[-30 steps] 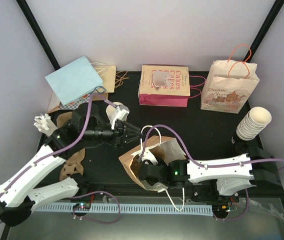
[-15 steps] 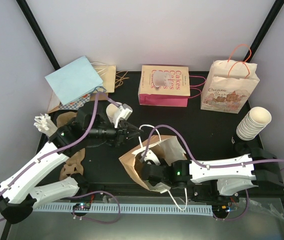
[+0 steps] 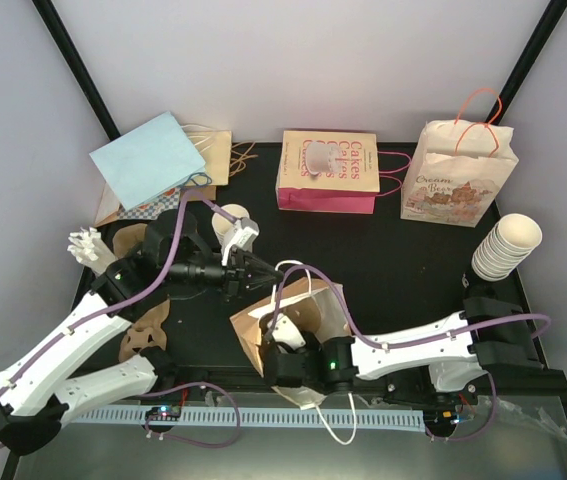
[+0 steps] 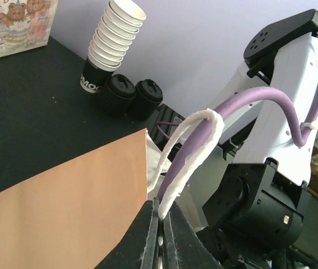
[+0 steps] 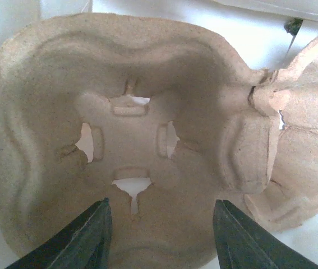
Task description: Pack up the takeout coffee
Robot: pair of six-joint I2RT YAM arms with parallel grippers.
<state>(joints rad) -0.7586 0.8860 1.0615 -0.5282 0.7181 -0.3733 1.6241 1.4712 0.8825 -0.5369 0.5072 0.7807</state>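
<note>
A stack of paper cups stands behind my left arm, partly hidden. A brown paper bag [image 3: 251, 322] lies open mid-table, also seen as a tan wall, the bag [image 4: 63, 207]. My left gripper [image 3: 263, 269] [image 4: 160, 208] is shut on the bag's white twisted handle [image 4: 195, 143]. My right gripper [image 5: 161, 203] reaches inside the bag, jaws apart, tips level with a brown pulp carrier [image 5: 147, 112] that fills its view. Whether the tips touch it I cannot tell.
A stack of cream cups [image 3: 506, 246] [image 4: 115, 35] and black lids [image 4: 132, 96] stand at the right edge. More pulp carriers [image 3: 147, 331] lie at the left. Printed bags [image 3: 328, 170] [image 3: 458, 175] and a blue bag [image 3: 150, 158] line the back.
My left gripper has closed on the bag's handle. The right arm has slid left and deeper into the bag, and the bag has shifted slightly left.
</note>
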